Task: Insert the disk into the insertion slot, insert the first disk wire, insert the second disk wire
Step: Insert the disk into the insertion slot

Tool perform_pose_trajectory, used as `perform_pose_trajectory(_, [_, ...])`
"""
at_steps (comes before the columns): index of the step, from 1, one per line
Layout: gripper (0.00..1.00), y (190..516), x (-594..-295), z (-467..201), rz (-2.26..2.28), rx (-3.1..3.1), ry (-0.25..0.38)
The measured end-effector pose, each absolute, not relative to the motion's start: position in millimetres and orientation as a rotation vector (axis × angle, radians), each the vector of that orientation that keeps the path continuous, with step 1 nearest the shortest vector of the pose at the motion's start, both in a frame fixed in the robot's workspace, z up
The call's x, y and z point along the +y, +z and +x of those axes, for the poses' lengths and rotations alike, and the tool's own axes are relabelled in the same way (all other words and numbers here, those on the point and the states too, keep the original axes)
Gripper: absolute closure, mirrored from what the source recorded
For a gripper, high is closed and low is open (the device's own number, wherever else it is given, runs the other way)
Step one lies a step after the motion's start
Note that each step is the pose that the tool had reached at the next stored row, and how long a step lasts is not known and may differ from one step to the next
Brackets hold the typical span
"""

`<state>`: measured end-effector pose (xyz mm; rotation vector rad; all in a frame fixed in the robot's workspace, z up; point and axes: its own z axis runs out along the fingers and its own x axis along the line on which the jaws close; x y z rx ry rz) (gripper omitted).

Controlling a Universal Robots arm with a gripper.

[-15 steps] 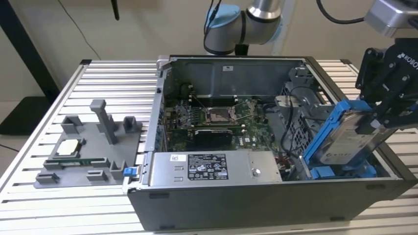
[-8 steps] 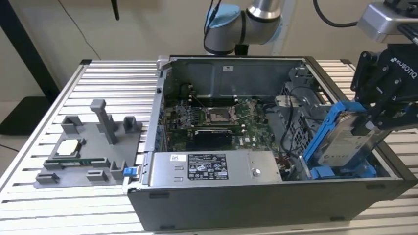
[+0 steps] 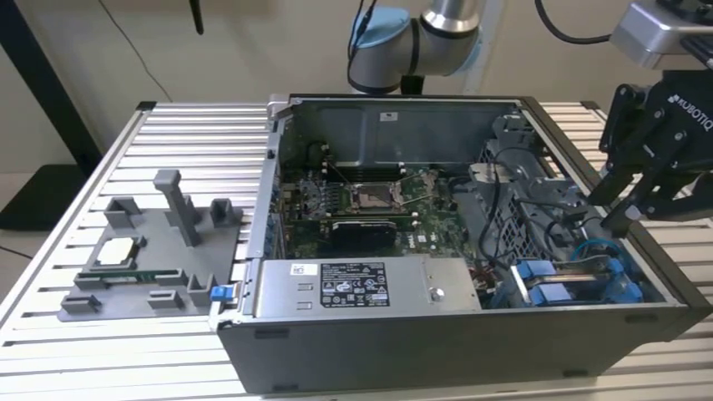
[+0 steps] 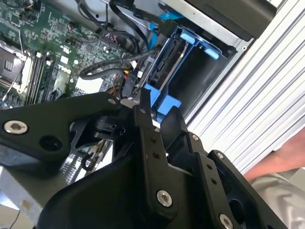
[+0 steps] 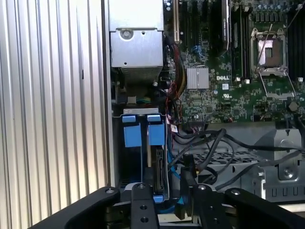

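On the exterior view's left, a grey fixture with a processor chip lies on the slatted surface. Beside it stands the open computer case, its motherboard behind the power-supply box. The insertion slot fills the case's corner next to that box. The disk appears seated in it between the blue tabs, so the first step looks done and the wire work is in hand. Loose black cables and a blue cable lie inside the case by the slot. The gripper hovers just above that corner, jaws apart, with nothing visibly clamped. I judge that the wire step calls for picking one plug cleanly out of the tangle and squaring it to the disk's exposed end.
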<state>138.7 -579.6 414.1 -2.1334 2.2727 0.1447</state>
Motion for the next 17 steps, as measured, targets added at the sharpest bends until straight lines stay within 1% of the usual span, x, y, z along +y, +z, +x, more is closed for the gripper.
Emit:
perform_pose_trajectory(3, [0.0,414.3,-578.6,138.0,-2.131,2.27,0.141])
perform_pose_trajectory(10, [0.0,407.8,-566.9,129.2,-2.116,2.251,0.103])
perform_pose_trajectory(17, [0.0,402.0,-552.6,120.7,-2.097,2.221,0.045])
